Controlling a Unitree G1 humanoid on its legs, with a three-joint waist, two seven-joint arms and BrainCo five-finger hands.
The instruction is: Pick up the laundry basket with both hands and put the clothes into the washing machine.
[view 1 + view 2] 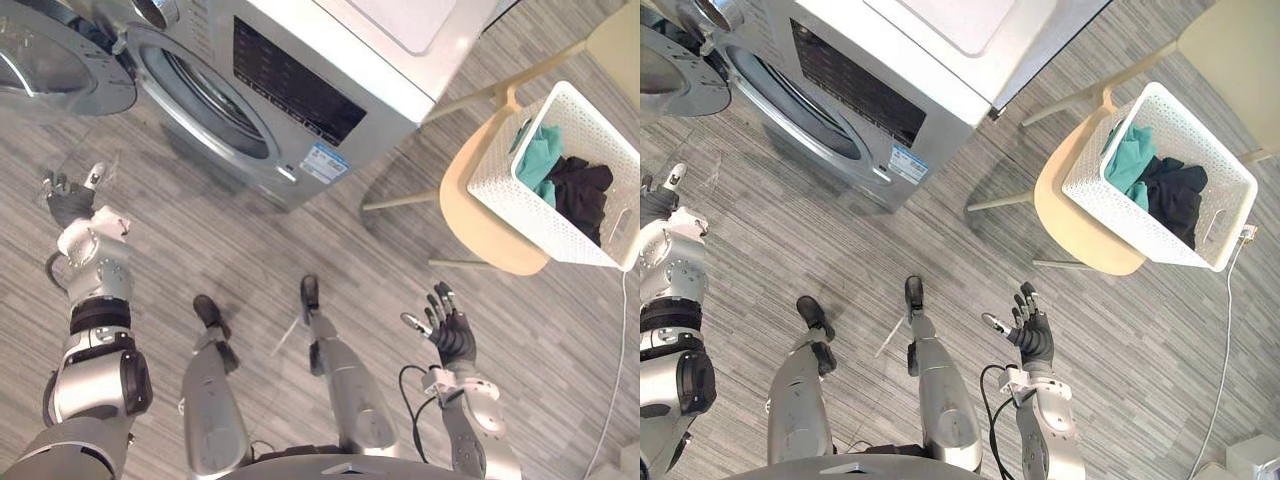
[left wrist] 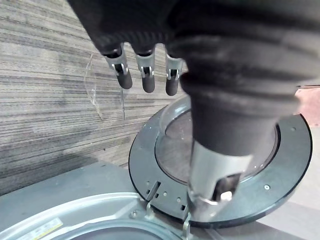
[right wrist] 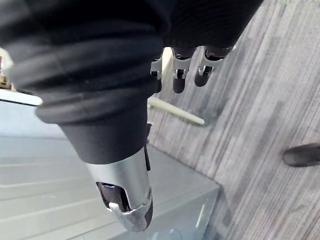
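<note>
- The open door (image 1: 70,85) of the washing machine (image 1: 300,90) is swung out at the far left, just beside the left hand (image 1: 68,200). The door could be knocked if that arm is swept across toward the basket without first being drawn clear.
- The white laundry basket (image 1: 510,170) is set on a pale wooden chair (image 1: 485,225) at the right, well apart from both hands, and seems to overhang the seat. It could be tipped off, and the clothes spilled, if it is gripped on one side only or lifted unevenly.
- The chair itself could be bumped during the approach, since a turn to the right is needed.
- The left hand is held forward at the left near the door. Its fingers are straight and slightly apart, and nothing is held.
- The right hand (image 1: 452,335) is held low between the body and the chair. Its fingers are spread wide and nothing is held.
- A teal garment (image 1: 540,160) and a dark garment (image 1: 582,190) are seen lying inside the basket.
</note>
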